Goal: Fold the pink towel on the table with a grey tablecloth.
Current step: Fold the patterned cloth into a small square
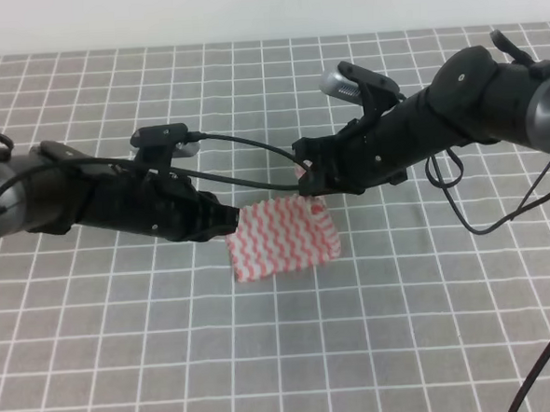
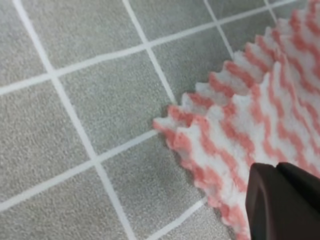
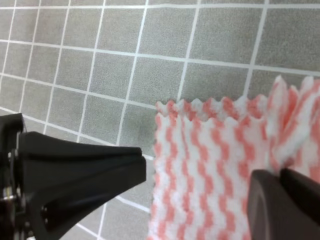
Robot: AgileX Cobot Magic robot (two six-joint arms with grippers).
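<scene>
1. The left gripper (image 1: 222,220) sits at the towel's left upper corner; whether its jaws are clamped there cannot be told. The right gripper (image 1: 309,187) meets the towel's top right corner, its grip likewise unclear.
2. The worktop (image 1: 126,364) wears grey, finely grained cloth ruled with white lines into small squares.
3. The pink towel (image 1: 284,237) lies mid-worktop between both arms: fluffy, wavy pink-and-white stripes, zigzag edges, layered at its corner.
</scene>
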